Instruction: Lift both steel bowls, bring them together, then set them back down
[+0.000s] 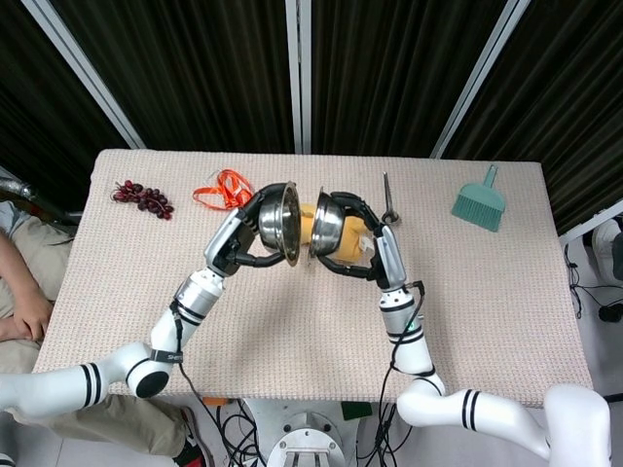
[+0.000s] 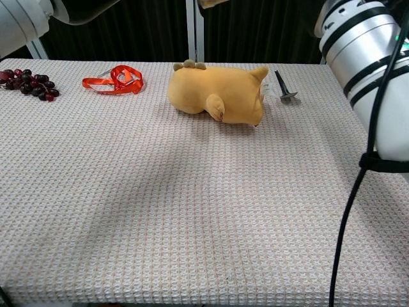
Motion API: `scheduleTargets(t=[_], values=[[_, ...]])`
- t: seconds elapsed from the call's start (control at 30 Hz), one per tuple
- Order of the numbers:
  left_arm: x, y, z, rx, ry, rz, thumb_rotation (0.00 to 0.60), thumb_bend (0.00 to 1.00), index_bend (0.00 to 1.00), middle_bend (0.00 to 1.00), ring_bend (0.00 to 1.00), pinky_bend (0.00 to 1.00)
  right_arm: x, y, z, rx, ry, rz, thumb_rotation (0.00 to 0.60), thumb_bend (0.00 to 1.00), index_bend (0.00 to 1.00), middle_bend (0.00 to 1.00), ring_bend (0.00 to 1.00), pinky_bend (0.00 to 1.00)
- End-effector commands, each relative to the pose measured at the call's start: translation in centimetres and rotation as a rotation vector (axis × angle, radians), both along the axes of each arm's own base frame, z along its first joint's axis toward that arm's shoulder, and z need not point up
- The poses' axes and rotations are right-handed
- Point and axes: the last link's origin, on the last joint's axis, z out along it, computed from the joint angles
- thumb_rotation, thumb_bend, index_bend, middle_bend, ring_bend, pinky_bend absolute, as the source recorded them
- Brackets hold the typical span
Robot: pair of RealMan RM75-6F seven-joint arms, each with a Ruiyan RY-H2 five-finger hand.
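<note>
In the head view two steel bowls hang high above the table, tipped on edge with their rims almost meeting. My left hand (image 1: 245, 236) grips the left steel bowl (image 1: 278, 222) by its rim. My right hand (image 1: 362, 243) grips the right steel bowl (image 1: 327, 222) the same way. The bowls sit over the middle of the table, in front of the yellow plush toy. In the chest view only my forearms show at the top and right edges; the hands and bowls are above that frame.
A yellow plush toy (image 2: 217, 94) lies mid-table below the bowls. Red ribbon (image 1: 224, 189) and dark grapes (image 1: 142, 197) lie at the back left. A metal spoon-like tool (image 1: 387, 200) and a teal brush (image 1: 479, 199) lie at the back right. A person's arm (image 1: 21, 282) is at the left edge.
</note>
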Motion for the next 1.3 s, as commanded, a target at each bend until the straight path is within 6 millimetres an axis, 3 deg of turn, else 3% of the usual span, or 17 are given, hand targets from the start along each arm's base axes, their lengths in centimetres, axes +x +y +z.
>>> scheduleTargets(t=[0.03, 0.3, 0.57, 0.7, 1.03, 1.3], values=[[0.1, 0.3, -0.6, 0.004, 0.013, 0.011, 0.6, 0.26, 0.58, 0.54, 0.48, 0.69, 1.0, -0.3, -0.2, 0.0, -0.017, 0.017, 0.6, 0.39, 0.67, 0.51, 0.4, 0.4], [0.7, 0.6, -1.8, -0.005, 0.042, 0.005, 0.6, 0.26, 0.58, 0.54, 0.48, 0.7, 2.2, -1.1, -2.3, 0.063, 0.002, 0.029, 0.6, 0.4, 0.67, 0.51, 0.4, 0.4], [-0.5, 0.8, -0.8, 0.021, 0.028, 0.038, 0.6, 0.26, 0.58, 0.54, 0.48, 0.7, 0.4, -0.9, 0.1, -0.002, -0.062, 0.005, 0.6, 0.4, 0.67, 0.51, 0.4, 0.4], [-0.7, 1.0, -0.7, 0.016, 0.022, 0.046, 0.6, 0.27, 0.58, 0.54, 0.48, 0.7, -0.1, -0.5, 0.2, 0.014, -0.07, 0.003, 0.6, 0.42, 0.67, 0.51, 0.4, 0.4], [0.9, 0.9, -1.5, -0.011, 0.03, -0.02, 0.6, 0.27, 0.58, 0.54, 0.48, 0.7, 2.1, -0.7, -1.4, 0.052, -0.056, 0.052, 0.6, 0.42, 0.67, 0.51, 0.4, 0.4], [-2.4, 0.5, -0.1, 0.016, 0.1, 0.025, 0.6, 0.27, 0.58, 0.54, 0.48, 0.7, -1.9, -0.3, 1.0, -0.023, -0.008, -0.01, 0.6, 0.43, 0.67, 0.51, 0.4, 0.4]])
